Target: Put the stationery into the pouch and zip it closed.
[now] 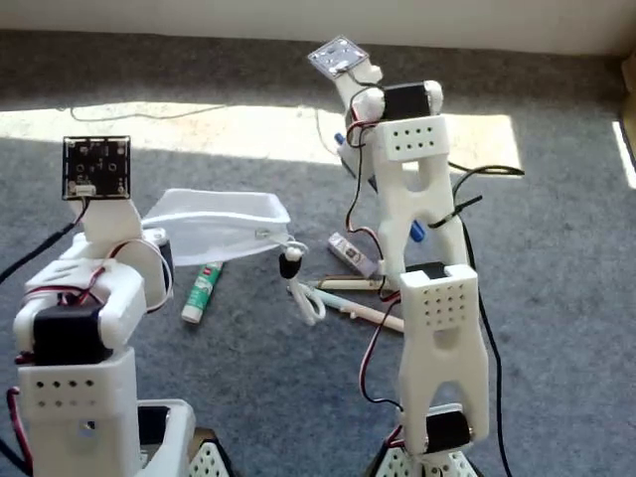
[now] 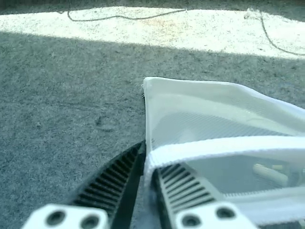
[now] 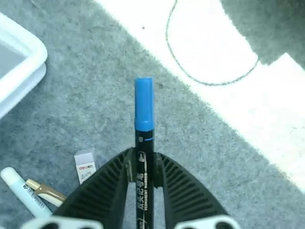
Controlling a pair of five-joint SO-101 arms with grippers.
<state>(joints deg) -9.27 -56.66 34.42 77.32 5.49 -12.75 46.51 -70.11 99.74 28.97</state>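
We see the left tool [image 2: 147, 177] clenched on the near rim of the white mesh pouch [image 2: 214, 119], holding its mouth open. The pouch lies on the grey carpeted worktop [image 1: 556, 278], left of centre and just beyond the left arm. The right tool [image 3: 144, 153] is grasping a black marker [image 3: 144, 119] by its barrel, blue cap pointing away from the wrist. In the high view that arm stands raised on the right, and the marker is up off the worktop, to the far right of the pouch and apart from it. A glue stick [image 1: 202, 291] with a white cap lies loose just near of the pouch. The black zip pull [image 1: 290, 263] with its white cord sits at the pouch's right corner. A small eraser [image 3: 85, 165] lies right of the pull, and two pens [image 1: 363, 298] lie near it, by the right arm's base. A strip of sunlight [image 1: 238, 129] crosses the far side.
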